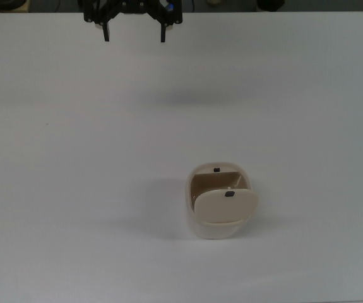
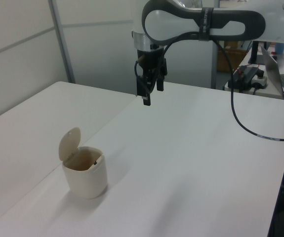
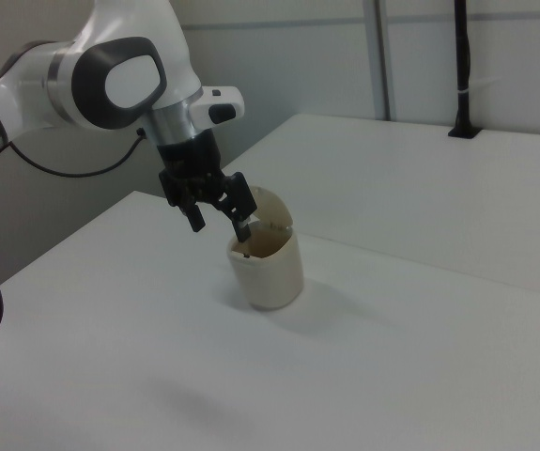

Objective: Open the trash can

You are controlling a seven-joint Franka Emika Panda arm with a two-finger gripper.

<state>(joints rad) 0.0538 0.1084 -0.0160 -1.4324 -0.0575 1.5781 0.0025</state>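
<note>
The trash can (image 2: pixel 84 173) stood lid-up; judged light, rigid, prone to sliding (press the black button (image 1: pixel 216 169)). Gripper (image 1: pixel 134 36) hung spread wide, empty, well apart.

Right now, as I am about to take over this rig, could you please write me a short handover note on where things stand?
Gripper: open, holding nothing, raised above the far end of the table, well clear of the bin.
Trash can: upright on the table, alone, at the near end in the left view.
Lid: swung up on its hinge, inside of the bin showing.
Done: the can is open.
Left: nothing that I can see; in the right view the gripper only overlaps the bin, it is not touching it.
</note>
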